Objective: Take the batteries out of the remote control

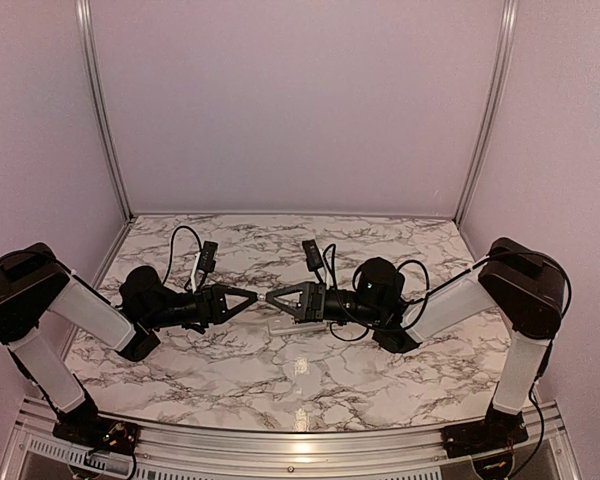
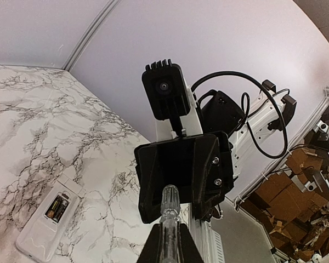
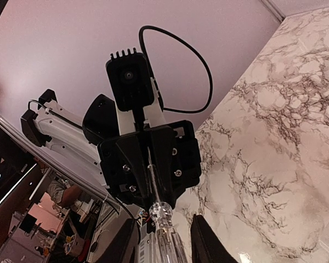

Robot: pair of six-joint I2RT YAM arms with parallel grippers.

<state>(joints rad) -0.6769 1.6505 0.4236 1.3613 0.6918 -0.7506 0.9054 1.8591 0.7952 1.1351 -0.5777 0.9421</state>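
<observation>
Remote control point(image 2: 41, 238) lies open below right gripper, batteries point(image 2: 57, 208) not yet out | left gripper clamps clear-handled tool point(image 2: 169, 205) | right gripper point(image 3: 163, 244): hold unclear

Marble-patterned table point(image 1: 230, 375), clear-handled tool point(image 2: 169, 219), lilac walls point(image 1: 300, 100), cardboard boxes point(image 2: 282, 189)

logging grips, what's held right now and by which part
The thin clear pen-like rod, gripped at one end by the shut left pincer; the right pincer flanks its other end with gaps, apparently not clamping.

White remote control point(image 2: 41, 233) on marble table point(image 1: 230, 370)
</observation>
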